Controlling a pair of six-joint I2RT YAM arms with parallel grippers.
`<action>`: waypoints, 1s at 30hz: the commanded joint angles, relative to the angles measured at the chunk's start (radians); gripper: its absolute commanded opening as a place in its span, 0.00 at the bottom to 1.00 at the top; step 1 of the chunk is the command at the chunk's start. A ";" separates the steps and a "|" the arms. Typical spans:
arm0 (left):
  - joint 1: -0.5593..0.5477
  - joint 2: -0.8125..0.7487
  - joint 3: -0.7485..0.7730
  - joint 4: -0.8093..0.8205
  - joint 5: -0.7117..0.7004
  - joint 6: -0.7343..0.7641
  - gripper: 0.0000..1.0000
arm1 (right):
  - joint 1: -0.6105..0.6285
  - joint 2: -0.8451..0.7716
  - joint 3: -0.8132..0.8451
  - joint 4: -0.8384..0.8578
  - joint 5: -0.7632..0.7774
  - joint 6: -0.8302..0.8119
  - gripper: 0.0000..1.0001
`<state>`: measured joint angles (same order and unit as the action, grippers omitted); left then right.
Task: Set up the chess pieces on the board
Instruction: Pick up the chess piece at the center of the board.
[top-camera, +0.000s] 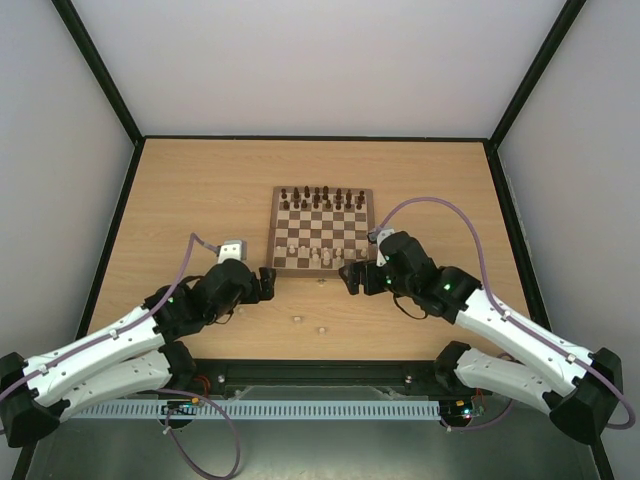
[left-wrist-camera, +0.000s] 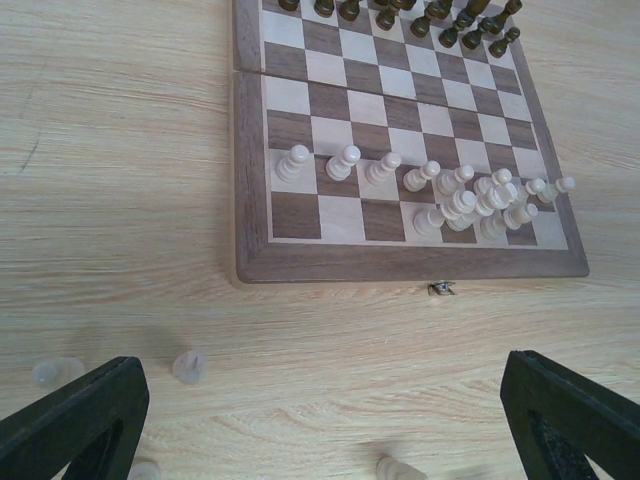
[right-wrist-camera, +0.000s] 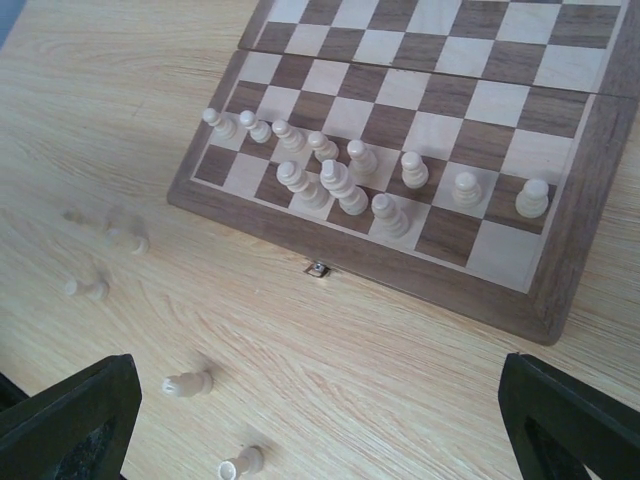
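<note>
Now, left gripper (top-camera: 267, 283): fingers spread, empty
Right gripper (top-camera: 352, 278): fingers spread, empty
Pale cream chess pieces (left-wrist-camera: 345, 162): some on checkered wooden board (left-wrist-camera: 250, 180), others off

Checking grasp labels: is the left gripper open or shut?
Open. The left gripper holds nothing; its fingers stand far apart in the wrist view.

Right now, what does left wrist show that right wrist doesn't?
Only left wrist: dark brown pieces on the far rows. Only right wrist: two loose chess pieces plainly lying on their sides on the table. Both: the board, others standing on its near rows, its clasp, loose ones off it.
</note>
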<state>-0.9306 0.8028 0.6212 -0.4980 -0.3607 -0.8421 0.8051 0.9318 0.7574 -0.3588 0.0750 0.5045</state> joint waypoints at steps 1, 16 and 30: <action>0.007 -0.030 0.005 -0.052 0.005 -0.023 0.99 | -0.002 -0.027 -0.020 0.024 -0.046 -0.013 0.99; 0.030 0.124 0.040 -0.035 -0.093 -0.051 0.99 | -0.002 -0.051 -0.066 0.089 -0.110 -0.009 0.99; 0.188 0.138 -0.076 -0.003 -0.051 -0.045 0.95 | -0.003 -0.032 -0.082 0.117 -0.131 -0.016 0.99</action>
<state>-0.7826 0.9546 0.5827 -0.5117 -0.4141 -0.9024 0.8051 0.8959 0.6865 -0.2581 -0.0326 0.5034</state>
